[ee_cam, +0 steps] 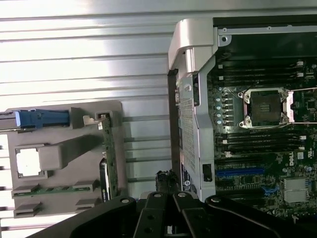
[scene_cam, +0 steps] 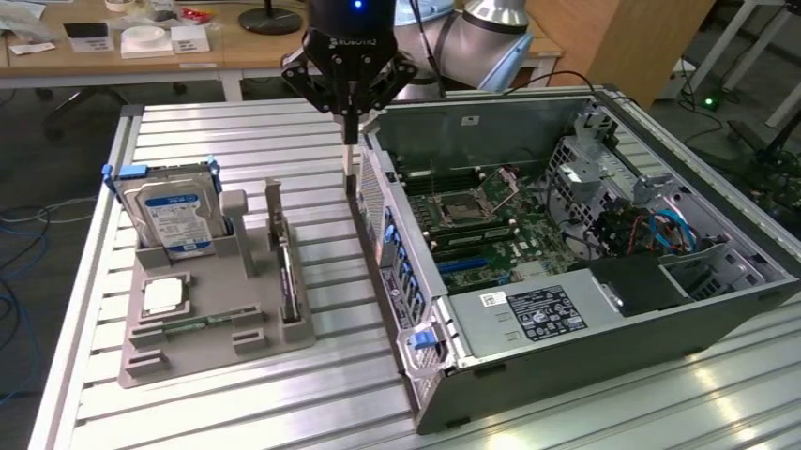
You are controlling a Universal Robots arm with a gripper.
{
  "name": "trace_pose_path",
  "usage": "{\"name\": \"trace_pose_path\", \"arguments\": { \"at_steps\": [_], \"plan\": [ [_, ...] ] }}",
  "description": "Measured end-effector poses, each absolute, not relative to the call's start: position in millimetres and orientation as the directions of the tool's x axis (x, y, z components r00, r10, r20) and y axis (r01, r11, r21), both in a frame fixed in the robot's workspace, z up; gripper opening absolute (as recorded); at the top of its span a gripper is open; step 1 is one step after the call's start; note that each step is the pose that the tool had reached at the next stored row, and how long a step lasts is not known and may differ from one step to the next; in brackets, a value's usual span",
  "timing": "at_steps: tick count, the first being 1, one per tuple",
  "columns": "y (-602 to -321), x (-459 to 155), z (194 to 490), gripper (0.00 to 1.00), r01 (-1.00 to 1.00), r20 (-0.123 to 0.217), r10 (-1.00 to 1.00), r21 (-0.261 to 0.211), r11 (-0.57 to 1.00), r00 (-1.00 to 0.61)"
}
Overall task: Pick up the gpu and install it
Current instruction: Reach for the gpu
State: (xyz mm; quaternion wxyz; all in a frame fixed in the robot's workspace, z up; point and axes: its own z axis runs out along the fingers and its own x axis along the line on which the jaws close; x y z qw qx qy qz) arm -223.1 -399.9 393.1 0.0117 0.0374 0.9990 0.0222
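The gripper (scene_cam: 349, 161) (ee_cam: 167, 179) hangs over the slatted metal surface (scene_cam: 225, 131) (ee_cam: 89, 49). It points straight down. Its fingers are drawn together and closed, with nothing seen between them.

The gripper is above the strip of bare surface between the grey holder (scene_cam: 213, 349) (ee_cam: 69, 148) and the open computer case (scene_cam: 601, 356) (ee_cam: 190, 44). It is close beside the perforated rear panel of the case. No contact with the case can be confirmed.

The gpu (scene_cam: 291, 281) (ee_cam: 109, 153) is not in the gripper. It stands on edge in a slot of the grey holder, on the exterior view's left of the gripper and nearer that camera. From the wrist view it shows as a thin green board edge with a dark body against one face. It is apart from the gripper, with a band of bare surface between them.

Other items in the holder lie further from the gripper than the gpu:
- A blue-labelled hard drive (scene_cam: 175, 214) stands upright in blue rails.
- A square silver chip (scene_cam: 163, 298) (ee_cam: 28, 162) lies flat in a recess.
- A small green memory stick (scene_cam: 188, 326) (ee_cam: 52, 188) lies beside the chip.

The case lies on its side with its interior exposed, on the exterior view's right of the gripper. The motherboard (scene_cam: 501, 234) (ee_cam: 257, 163) and the processor socket (scene_cam: 457, 208) (ee_cam: 265, 106) are visible inside. A labelled power supply (scene_cam: 526, 314) sits at the end of the case farthest from the gripper.
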Motion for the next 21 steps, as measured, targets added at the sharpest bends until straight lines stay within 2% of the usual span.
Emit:
{"name": "trace_pose_path", "arguments": {
  "at_steps": [21],
  "plan": [
    [-401,-245,393,0.11,0.074,-0.021,0.075,0.045,0.996,-0.997]
  ]
}}
